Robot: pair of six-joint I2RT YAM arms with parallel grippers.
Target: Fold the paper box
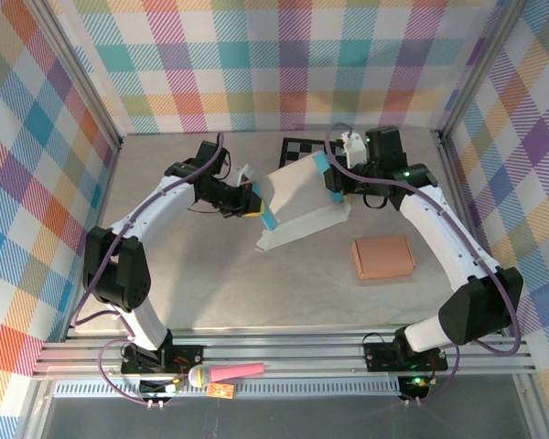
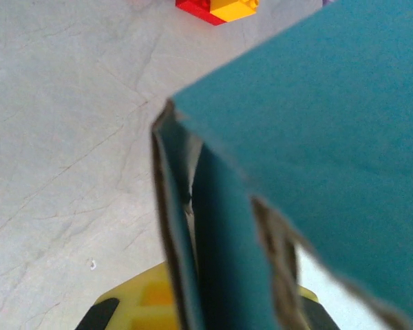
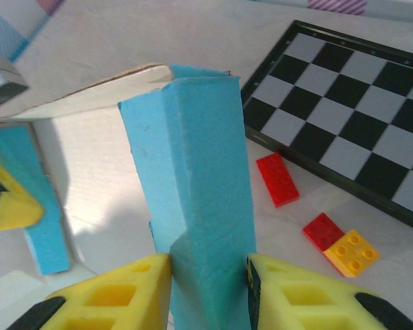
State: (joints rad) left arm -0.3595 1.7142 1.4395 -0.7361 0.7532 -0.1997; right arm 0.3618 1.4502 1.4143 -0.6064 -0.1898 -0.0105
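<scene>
As left hand [image 1: 254, 203] and right hand [image 3: 210, 271] clamp blue edges of the paper box [image 1: 297, 197] — open table [image 1: 256, 293] stretches nearside

Right up close, a big teal cardboard panel [image 2: 330, 137] of the paper box looms blurred across the upper right, its ragged brown edge running diagonally. Below the panel, a narrower teal flap [image 2: 220, 261] stands on edge, pinched in the left hand [image 2: 206, 313], with yellow fingers [image 2: 141, 302] peeking out at its foot. Left of the panel lies the pale grey, crack-lined desk [image 2: 62, 137]. Above the panel's corner, a red toy brick [image 2: 196, 8] touches a yellow-orange toy brick [image 2: 233, 7].
</scene>
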